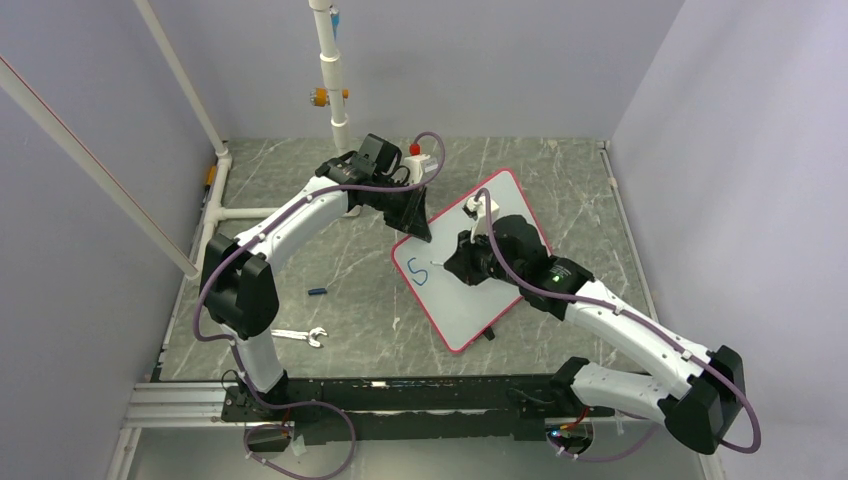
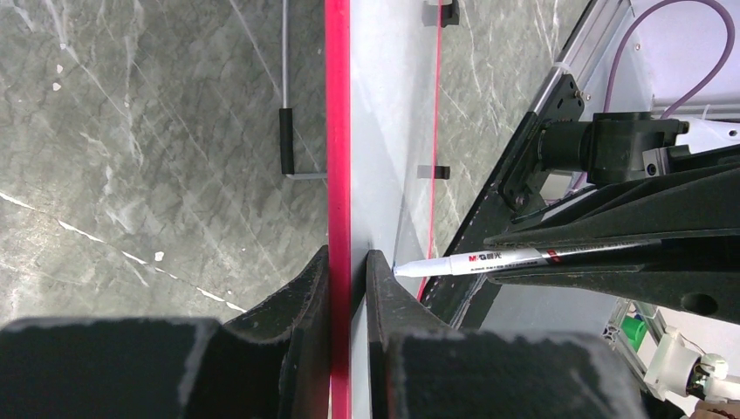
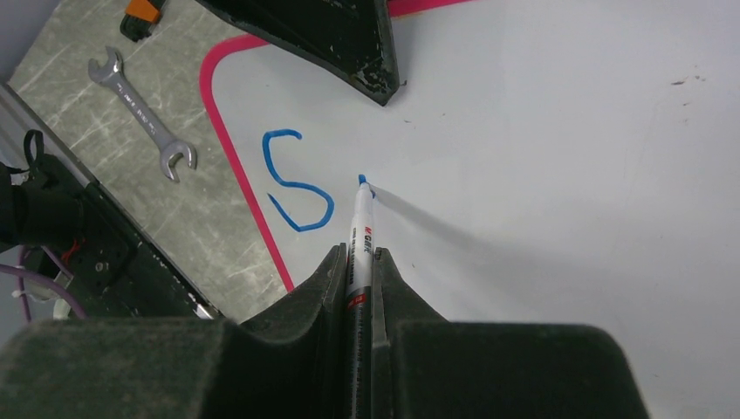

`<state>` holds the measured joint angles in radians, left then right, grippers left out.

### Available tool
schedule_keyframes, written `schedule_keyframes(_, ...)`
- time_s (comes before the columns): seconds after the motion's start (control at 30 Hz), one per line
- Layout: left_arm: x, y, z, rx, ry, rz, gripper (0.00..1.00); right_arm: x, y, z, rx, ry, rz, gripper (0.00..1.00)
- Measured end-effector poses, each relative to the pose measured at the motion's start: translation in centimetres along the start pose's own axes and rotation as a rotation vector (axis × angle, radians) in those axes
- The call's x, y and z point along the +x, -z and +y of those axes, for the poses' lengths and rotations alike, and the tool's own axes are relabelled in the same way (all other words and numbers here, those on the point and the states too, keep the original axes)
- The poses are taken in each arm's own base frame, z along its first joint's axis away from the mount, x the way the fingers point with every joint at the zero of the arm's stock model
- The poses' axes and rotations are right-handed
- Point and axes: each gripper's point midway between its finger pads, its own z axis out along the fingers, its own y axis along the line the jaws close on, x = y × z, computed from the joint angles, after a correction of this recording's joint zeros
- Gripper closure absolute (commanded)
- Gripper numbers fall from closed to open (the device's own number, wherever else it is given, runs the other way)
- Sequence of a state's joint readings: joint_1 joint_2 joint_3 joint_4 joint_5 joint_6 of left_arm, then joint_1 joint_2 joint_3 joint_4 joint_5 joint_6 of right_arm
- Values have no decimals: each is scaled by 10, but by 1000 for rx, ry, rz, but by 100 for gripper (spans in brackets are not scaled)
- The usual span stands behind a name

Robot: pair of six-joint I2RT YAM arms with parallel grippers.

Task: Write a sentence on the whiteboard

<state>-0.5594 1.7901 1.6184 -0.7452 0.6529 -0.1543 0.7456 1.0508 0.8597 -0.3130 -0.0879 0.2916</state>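
Note:
The whiteboard [image 1: 455,305] lies tilted on the table, white with a red rim. The only part of the sentence on it is a blue "S" [image 1: 418,272] near its left corner, also clear in the right wrist view [image 3: 297,183]. My left gripper [image 1: 415,225] is shut on the board's red rim [image 2: 338,131] at its far left edge, one finger on each side. My right gripper [image 3: 358,253] is shut on a white marker [image 3: 359,231]. The marker's blue tip [image 3: 363,181] touches the board just right of the "S". The marker also shows in the left wrist view [image 2: 489,260].
A silver wrench [image 1: 300,336] lies on the grey table left of the board, also in the right wrist view [image 3: 144,113]. A small blue cap [image 1: 317,292] lies beyond it. A white pipe frame [image 1: 335,90] stands at the back. Walls close in on both sides.

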Motion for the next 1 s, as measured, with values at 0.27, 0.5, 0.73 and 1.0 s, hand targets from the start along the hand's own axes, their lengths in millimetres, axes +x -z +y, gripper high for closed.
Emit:
schedule_keyframes(0.27, 0, 0, 0, 0, 0, 0, 100, 11, 4, -3, 2, -5, 10, 100)
schedule_keyframes(0.5, 0, 0, 0, 0, 0, 0, 100, 13, 4, -3, 4, -8, 13, 100)
schedule_keyframes(0.73, 0, 0, 0, 0, 0, 1, 100, 13, 3, -4, 9, -8, 17, 100)
schedule_keyframes(1.0, 0, 0, 1, -1, -2, 0, 100, 1, -2, -2, 17, -5, 25, 100)
